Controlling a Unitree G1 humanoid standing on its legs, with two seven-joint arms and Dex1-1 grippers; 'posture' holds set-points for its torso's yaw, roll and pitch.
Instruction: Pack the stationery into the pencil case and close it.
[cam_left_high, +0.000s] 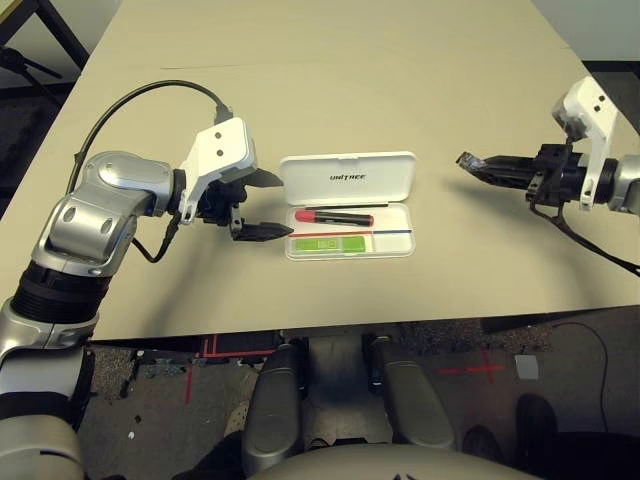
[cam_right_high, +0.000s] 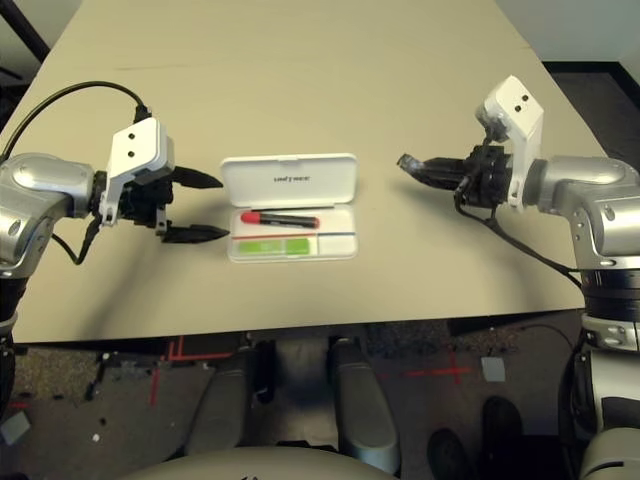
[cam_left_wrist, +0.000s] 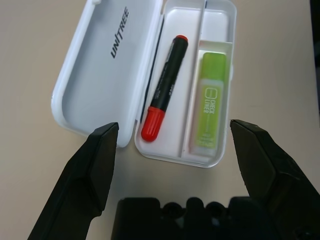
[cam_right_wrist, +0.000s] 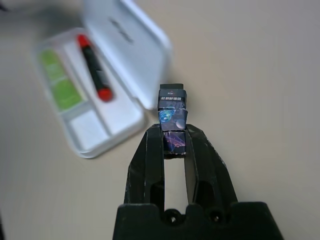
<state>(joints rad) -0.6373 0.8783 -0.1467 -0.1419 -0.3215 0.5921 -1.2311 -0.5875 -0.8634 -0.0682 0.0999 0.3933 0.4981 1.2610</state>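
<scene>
The right gripper (cam_right_wrist: 174, 142) is clamped on a small dark block with printed wrap (cam_right_wrist: 172, 107), held up off the table well out toward the right edge, fingertips pointing back at the pencil case (cam_left_high: 348, 205). The left gripper (cam_left_high: 257, 205) sits just beside the case's left end with its fingers spread wide, nothing in them.

Next bit, I'd guess, is dropping that block into the free pocket at the tray's right end. I'd come in over the tray from the right, stay clear of the raised lid along the far side, get low, then let go so it doesn't bounce out.

The case lies open mid-table. Inside: the red marker (cam_left_wrist: 162, 95) in the far lane and the green highlighter (cam_left_wrist: 212, 102) in the near one.
</scene>
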